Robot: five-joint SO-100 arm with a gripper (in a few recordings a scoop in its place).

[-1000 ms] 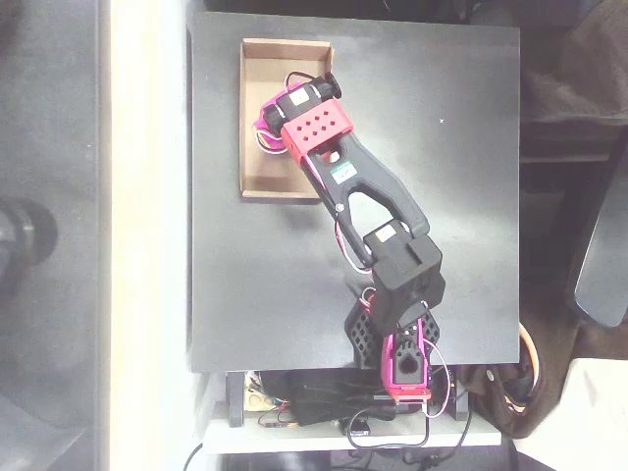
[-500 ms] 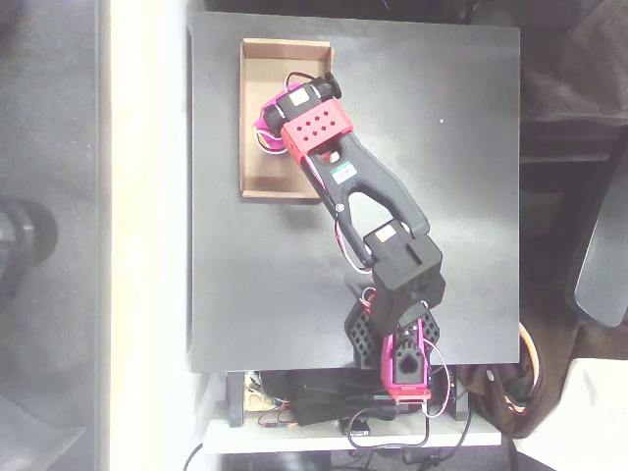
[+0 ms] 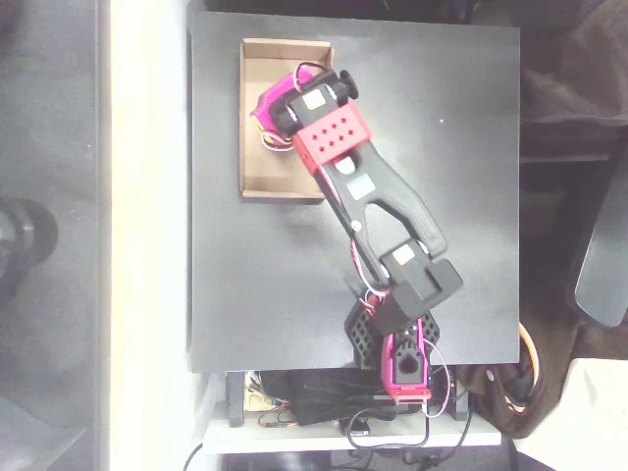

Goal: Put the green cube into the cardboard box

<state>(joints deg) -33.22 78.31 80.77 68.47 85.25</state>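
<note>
One shallow tan cardboard box (image 3: 257,157) sits on the black tabletop (image 3: 461,147). Above the box's interior hangs the magenta gripper (image 3: 267,106); its opening state cannot be determined.

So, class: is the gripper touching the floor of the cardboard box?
Cannot tell. In the overhead view the gripper sits over the cardboard box, but from straight above its own magenta body hides any contact or gap below it.
</note>
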